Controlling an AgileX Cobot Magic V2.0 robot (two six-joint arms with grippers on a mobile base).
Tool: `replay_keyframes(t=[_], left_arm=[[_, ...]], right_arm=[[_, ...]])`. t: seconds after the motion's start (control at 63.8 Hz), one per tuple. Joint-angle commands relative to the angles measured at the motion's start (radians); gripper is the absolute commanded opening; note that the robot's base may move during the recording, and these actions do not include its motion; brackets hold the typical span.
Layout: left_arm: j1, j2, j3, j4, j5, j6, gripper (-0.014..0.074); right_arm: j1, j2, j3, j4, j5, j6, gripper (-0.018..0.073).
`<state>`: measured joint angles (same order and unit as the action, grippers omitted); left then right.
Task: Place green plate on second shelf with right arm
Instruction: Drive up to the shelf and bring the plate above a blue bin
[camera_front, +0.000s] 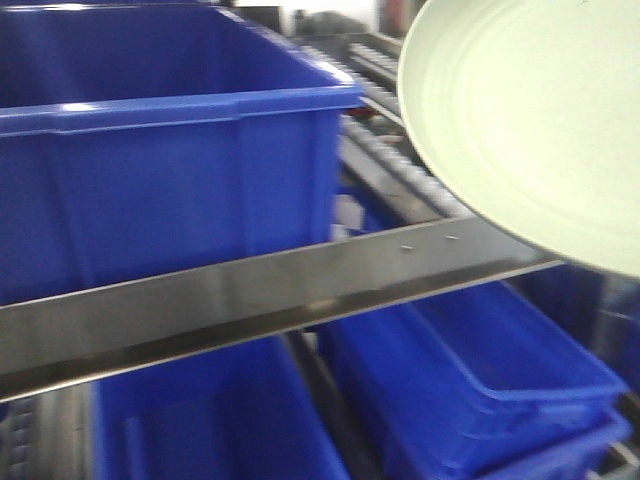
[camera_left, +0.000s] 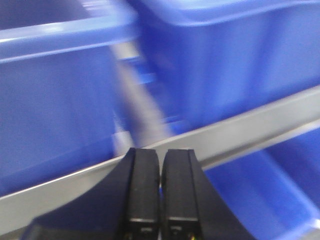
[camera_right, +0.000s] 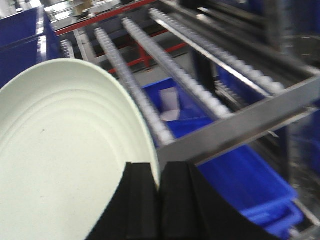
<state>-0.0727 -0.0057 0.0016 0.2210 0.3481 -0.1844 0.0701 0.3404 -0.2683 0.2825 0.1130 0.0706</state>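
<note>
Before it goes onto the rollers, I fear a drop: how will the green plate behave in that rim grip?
The green plate seems stiff: pinched only at its rim by the right gripper, it shows no sag. Its smooth face may slip. On the roller rails it could slide.

A large blue bin (camera_front: 170, 150) is seen at the upper left; a steel rail (camera_front: 250, 295) is run across below it, rising rightward; a lower left bin (camera_front: 210, 420) and a lower right bin (camera_front: 480, 380) are set beneath; roller tracks (camera_right: 145, 100) are laid toward a far red beam (camera_right: 100, 20); a white slip (camera_right: 169, 100) is seen below them.
</note>
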Motion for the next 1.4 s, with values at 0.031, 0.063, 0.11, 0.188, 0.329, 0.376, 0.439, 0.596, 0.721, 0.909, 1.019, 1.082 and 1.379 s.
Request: replay_keyframes(t=[0.031, 0.063, 0.11, 0.188, 0.329, 0.376, 0.439, 0.596, 0.721, 0.909, 1.019, 1.082, 1.379], left_arm=[[-0.005, -0.022, 0.042, 0.001, -0.061, -0.005, 0.0125], [-0.005, -0.022, 0.042, 0.001, -0.061, -0.005, 0.0125], [-0.005, -0.022, 0.042, 0.001, -0.061, -0.005, 0.0125], [-0.005, -0.022, 0.042, 0.001, -0.061, -0.005, 0.0125], [-0.005, -0.022, 0.042, 0.001, -0.061, -0.005, 0.0125], [-0.005, -0.022, 0.042, 0.001, -0.061, -0.005, 0.0125], [-0.005, -0.022, 0.042, 0.001, -0.061, -0.005, 0.0125], [-0.005, -0.022, 0.042, 0.001, -0.061, -0.005, 0.0125], [-0.005, -0.022, 0.042, 0.001, -0.061, -0.005, 0.0125], [-0.005, -0.022, 0.042, 0.001, -0.061, -0.005, 0.0125], [-0.005, -0.022, 0.042, 0.001, -0.061, -0.005, 0.0125], [-0.005, -0.022, 0.042, 0.001, -0.061, -0.005, 0.0125], [-0.005, -0.022, 0.042, 0.001, -0.061, -0.005, 0.0125]], right_arm=[[-0.004, 0.005, -0.032, 0.006, -0.107, -0.002, 0.0055], [-0.004, 0.005, -0.032, 0.006, -0.107, -0.002, 0.0055], [-0.004, 0.005, -0.032, 0.006, -0.107, -0.002, 0.0055], [-0.004, 0.005, -0.032, 0.006, -0.107, -0.002, 0.0055], [-0.004, 0.005, -0.032, 0.006, -0.107, -0.002, 0.0055], [-0.004, 0.005, -0.032, 0.006, -0.107, -0.002, 0.0055], [-0.004, 0.005, -0.032, 0.006, -0.107, -0.002, 0.0055], [-0.004, 0.005, -0.032, 0.006, -0.107, -0.002, 0.0055], [-0.004, 0.005, -0.032, 0.006, -0.107, -0.002, 0.0055], [-0.004, 0.005, -0.032, 0.006, -0.107, -0.002, 0.0055], [-0.004, 0.005, -0.032, 0.006, -0.107, -0.002, 0.0055], [-0.004, 0.005, -0.032, 0.006, -0.107, -0.002, 0.0055], [-0.004, 0.005, -0.032, 0.006, -0.107, -0.002, 0.0055]])
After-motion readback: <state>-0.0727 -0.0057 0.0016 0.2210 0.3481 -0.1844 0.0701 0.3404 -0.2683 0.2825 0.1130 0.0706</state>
